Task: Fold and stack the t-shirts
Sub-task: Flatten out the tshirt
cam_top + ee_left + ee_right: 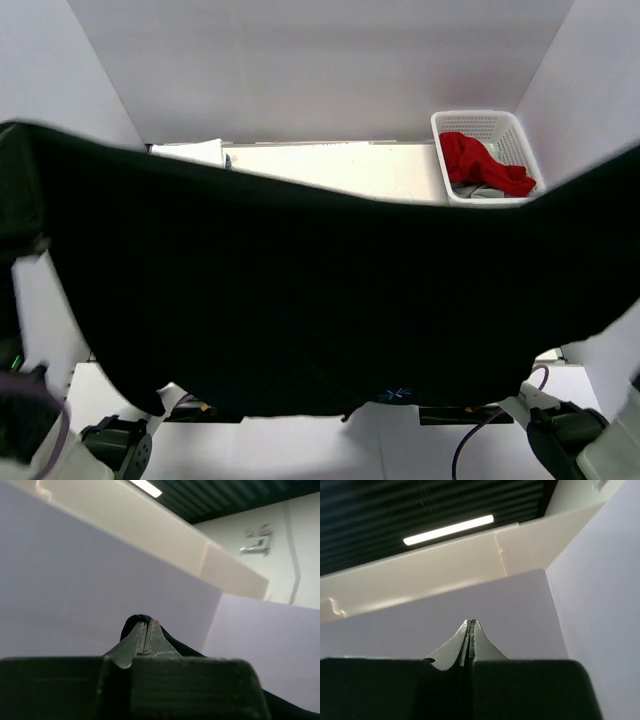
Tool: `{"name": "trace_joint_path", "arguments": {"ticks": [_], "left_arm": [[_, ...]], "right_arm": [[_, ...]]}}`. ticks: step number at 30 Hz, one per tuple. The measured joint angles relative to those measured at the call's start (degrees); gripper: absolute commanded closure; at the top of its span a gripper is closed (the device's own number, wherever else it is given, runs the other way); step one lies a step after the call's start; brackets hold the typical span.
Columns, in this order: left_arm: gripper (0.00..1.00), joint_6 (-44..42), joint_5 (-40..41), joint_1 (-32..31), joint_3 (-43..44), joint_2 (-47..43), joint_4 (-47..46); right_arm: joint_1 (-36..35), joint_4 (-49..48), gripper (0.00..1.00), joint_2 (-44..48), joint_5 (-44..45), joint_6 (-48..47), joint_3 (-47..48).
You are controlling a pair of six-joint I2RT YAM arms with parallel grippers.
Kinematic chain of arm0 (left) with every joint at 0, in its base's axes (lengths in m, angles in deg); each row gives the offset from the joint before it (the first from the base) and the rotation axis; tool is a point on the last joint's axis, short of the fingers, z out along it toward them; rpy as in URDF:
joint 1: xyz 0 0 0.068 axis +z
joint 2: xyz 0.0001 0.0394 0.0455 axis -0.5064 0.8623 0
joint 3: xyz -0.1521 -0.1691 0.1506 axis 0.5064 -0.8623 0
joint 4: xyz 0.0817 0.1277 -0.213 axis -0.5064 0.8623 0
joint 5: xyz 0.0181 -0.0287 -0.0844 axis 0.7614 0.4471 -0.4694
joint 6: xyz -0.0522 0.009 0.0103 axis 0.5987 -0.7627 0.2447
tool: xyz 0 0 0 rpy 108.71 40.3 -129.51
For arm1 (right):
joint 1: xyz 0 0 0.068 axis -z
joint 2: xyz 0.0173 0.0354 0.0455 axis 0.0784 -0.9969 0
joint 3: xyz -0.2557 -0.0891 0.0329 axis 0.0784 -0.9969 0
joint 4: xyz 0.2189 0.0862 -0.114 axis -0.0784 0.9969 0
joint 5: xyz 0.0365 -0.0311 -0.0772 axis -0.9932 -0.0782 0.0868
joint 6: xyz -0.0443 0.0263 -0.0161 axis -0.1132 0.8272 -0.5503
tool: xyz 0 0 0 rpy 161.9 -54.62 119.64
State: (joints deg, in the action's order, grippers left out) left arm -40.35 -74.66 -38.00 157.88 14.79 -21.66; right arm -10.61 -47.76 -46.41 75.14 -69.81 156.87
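Note:
The black t-shirt (320,300) hangs spread wide in the air across the whole top view, its small blue mark (395,394) near the lower hem. My left gripper (146,623) is raised toward the back wall and shut on a bunched edge of the black t-shirt (131,621). My right gripper (471,623) is also raised, with its jaws pressed together; only a thin dark sliver shows between them. Only part of my left gripper shows in the top view, where the shirt's upper corners run off the left and right edges. A folded white t-shirt (190,152) lies at the back left.
A white mesh basket (512,130) at the back right holds a red cloth (480,162) over a grey one. The table (340,165) shows behind the shirt and below its hem. White walls enclose the left, back and right. The arm bases (115,445) sit at the near edge.

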Motion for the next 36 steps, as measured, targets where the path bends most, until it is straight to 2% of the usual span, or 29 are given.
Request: {"name": "trace_joint_path", "arguments": {"ticks": [5,16,21,24,25,26,27,28,29,30,31,33,36], "left_arm": [[1.00,-1.1,5.0,0.0,-11.1,3.7,-3.3],[1.00,-3.2,20.5,0.2,-37.4,20.3,-12.7],[1.00,-2.2,25.7,0.3,-39.8,34.4,-17.1],[0.99,-0.7,28.6,0.5,-33.4,49.8,-18.1],[0.90,-0.4,29.3,0.5,-28.8,56.0,-17.3],[0.65,0.0,29.7,0.6,-22.7,63.2,-16.5],[0.49,0.1,29.9,0.7,-17.6,69.0,-15.5],[0.23,0.4,30.0,0.7,-11.9,75.2,-13.6],[0.00,0.7,30.2,0.7,-5.7,80.8,-11.1],[0.00,0.9,30.0,0.7,-0.8,85.4,-9.5],[0.00,1.3,29.8,0.7,2.5,88.7,-7.9],[0.00,1.5,29.0,0.7,3.9,91.1,-6.0],[0.00,1.5,26.9,0.7,-1.4,87.6,-7.1]], "right_arm": [[0.0,-3.7,1.00,-8.2,1.0,-0.6,-6.0],[0.0,-7.9,1.00,-36.7,1.6,-0.7,-18.5],[0.0,-11.1,1.00,-48.3,4.3,-0.6,-20.1],[0.0,-12.7,1.00,-59.1,7.4,-0.3,-15.5],[0.1,-12.8,1.00,-63.3,8.5,-0.1,-12.3],[0.1,-12.9,0.91,-68.1,9.2,0.0,-8.2],[0.2,-13.2,0.75,-72.9,9.8,0.3,-4.7],[0.3,-13.2,0.58,-76.7,10.1,0.6,-2.0],[0.4,-13.3,0.26,-80.3,10.1,0.5,0.4],[0.5,-13.7,0.11,-83.3,9.9,0.3,1.9],[0.5,-13.9,0.10,-85.5,9.4,-0.2,2.2],[0.7,-12.8,0.10,-87.7,8.3,-0.7,2.0],[0.7,-12.8,0.10,-86.6,6.5,-1.4,-0.9]]}}
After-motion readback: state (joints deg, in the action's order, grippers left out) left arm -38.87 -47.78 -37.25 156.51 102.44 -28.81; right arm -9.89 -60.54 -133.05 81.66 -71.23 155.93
